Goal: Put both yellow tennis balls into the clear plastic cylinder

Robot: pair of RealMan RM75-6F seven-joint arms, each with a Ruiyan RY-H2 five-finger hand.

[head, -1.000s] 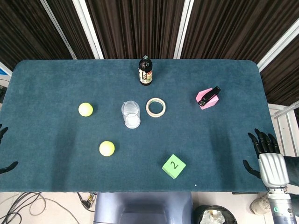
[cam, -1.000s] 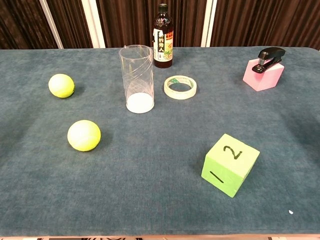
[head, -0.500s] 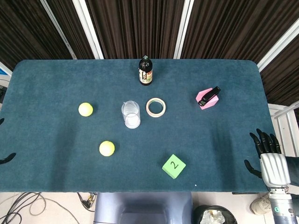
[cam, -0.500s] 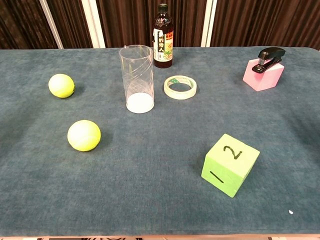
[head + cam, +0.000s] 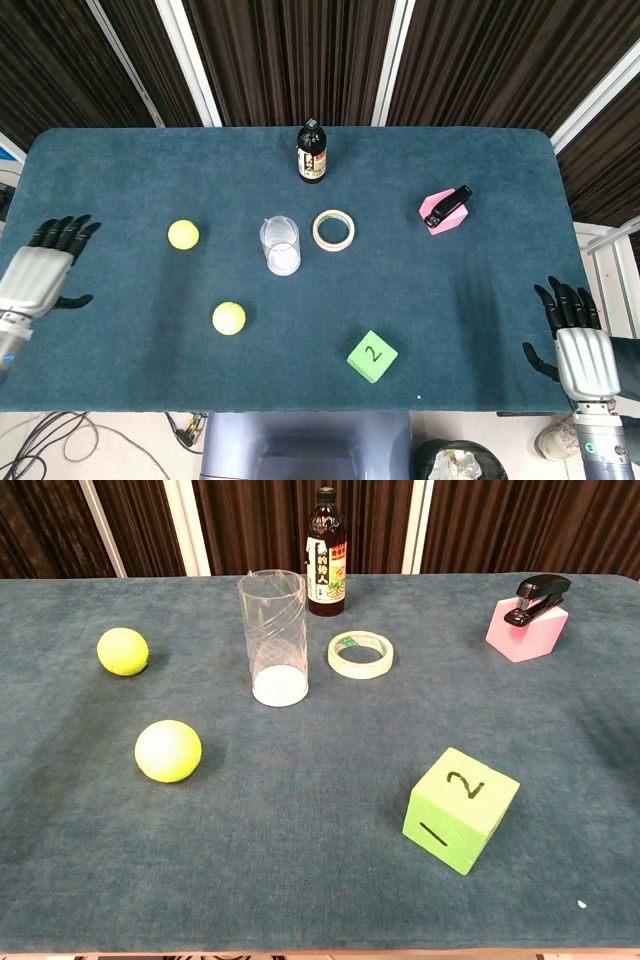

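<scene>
green cube (image 5: pixel 460 809) marked "2" on top and "1" on its front, bottle (image 5: pixel 325 555) label unreadable

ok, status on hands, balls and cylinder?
Left hand and right hand open, at table edges. Both tennis balls on the cloth, clear cylinder upright, empty. Nothing between balls and cylinder.

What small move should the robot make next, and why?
Probably reach the left hand toward the far ball, the one closer to it. The hand is open at the table's left edge, both balls lie free on the cloth, and the cylinder stands upright and empty.
</scene>
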